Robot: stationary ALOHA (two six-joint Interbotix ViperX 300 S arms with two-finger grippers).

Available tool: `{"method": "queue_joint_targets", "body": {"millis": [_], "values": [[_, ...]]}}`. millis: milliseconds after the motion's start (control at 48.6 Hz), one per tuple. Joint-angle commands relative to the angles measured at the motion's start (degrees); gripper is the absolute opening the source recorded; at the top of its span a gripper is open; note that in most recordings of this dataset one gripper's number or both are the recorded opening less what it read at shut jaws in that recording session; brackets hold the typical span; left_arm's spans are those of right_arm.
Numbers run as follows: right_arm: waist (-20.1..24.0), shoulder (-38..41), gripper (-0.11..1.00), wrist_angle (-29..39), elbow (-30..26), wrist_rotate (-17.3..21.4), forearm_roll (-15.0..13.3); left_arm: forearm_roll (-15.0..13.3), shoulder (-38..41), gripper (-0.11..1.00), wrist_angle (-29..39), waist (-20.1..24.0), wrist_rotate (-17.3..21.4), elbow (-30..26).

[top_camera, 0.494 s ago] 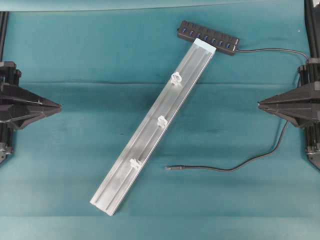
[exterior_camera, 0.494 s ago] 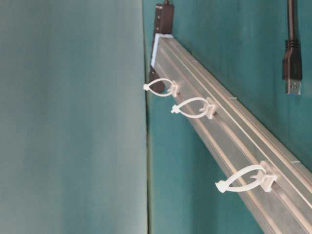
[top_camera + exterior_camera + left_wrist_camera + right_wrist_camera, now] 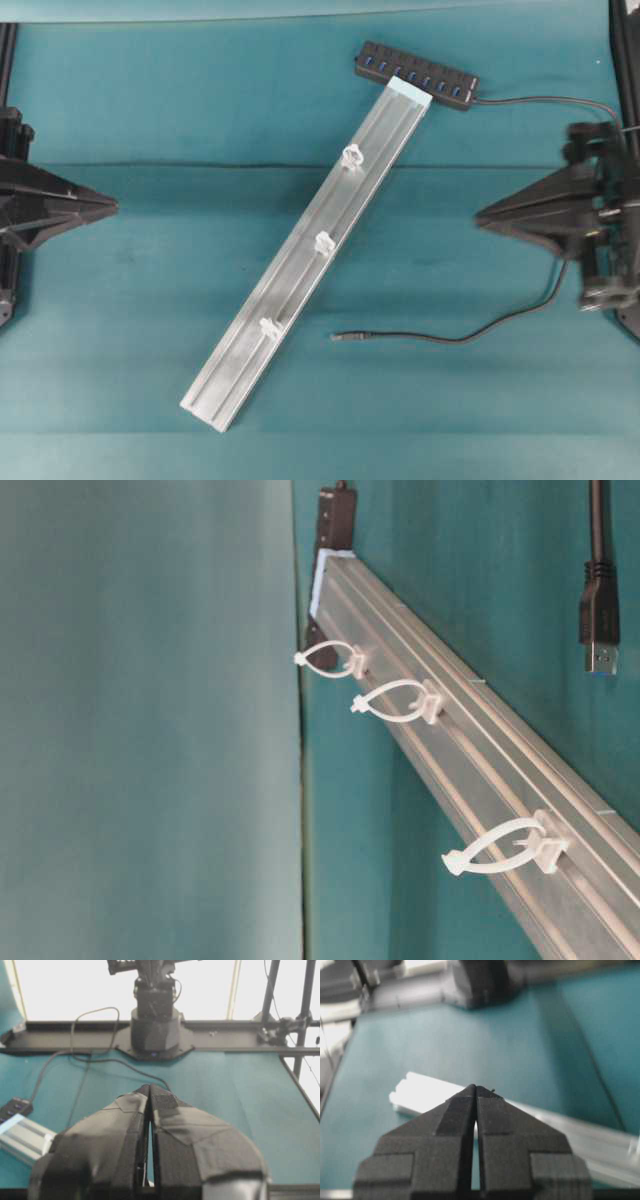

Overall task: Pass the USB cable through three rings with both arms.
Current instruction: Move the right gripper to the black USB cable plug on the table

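The USB cable (image 3: pixel 440 339) lies loose on the teal cloth, and its plug (image 3: pixel 342 337) rests just right of the rail's lower part. Three white rings (image 3: pixel 352 156), (image 3: pixel 324 241), (image 3: pixel 268 327) stand along the slanted silver rail (image 3: pixel 380 150). From table level the rings (image 3: pixel 330 660), (image 3: pixel 395 700), (image 3: pixel 495 847) are open loops with nothing through them, and the plug (image 3: pixel 600 630) lies beyond the rail. My left gripper (image 3: pixel 115 208) is shut and empty at the left edge. My right gripper (image 3: pixel 478 215) is shut and empty, right of the rail and above the cable.
A black multi-port hub (image 3: pixel 415 75) sits at the rail's far end, and the cable runs from it to the right, behind my right arm. The left wrist view shows the hub (image 3: pixel 15 1106) and the rail end (image 3: pixel 25 1137) at the lower left.
My right gripper has moved left, toward the rail. My left gripper has drawn back slightly to the left. Cable, rail and rings have not moved.
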Motion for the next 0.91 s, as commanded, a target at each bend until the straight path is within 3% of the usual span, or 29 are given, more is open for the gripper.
{"method": "queue_joint_targets", "body": {"millis": [0,309,494,761,885], "values": [[0.6,6.1,0.02,6.9,-5.4,0.6,0.1,0.3,0.4,0.00,0.0,0.0,0.0,-2.0],[4.2,25.7,0.02,29.2,-18.4,0.5,0.1,0.2,0.4,0.00,0.1,0.4,-0.1,-2.3],[5.5,34.6,0.02,38.4,-23.9,0.4,0.1,0.2,0.2,0.00,0.1,0.9,-0.1,-2.4],[6.4,42.2,0.02,39.8,-26.5,0.1,-0.2,0.3,0.1,0.00,0.1,1.4,-0.2,-2.4],[6.8,43.5,0.11,36.9,-26.6,0.4,-0.1,0.2,0.0,0.00,0.1,1.8,-0.2,-2.4]]}}
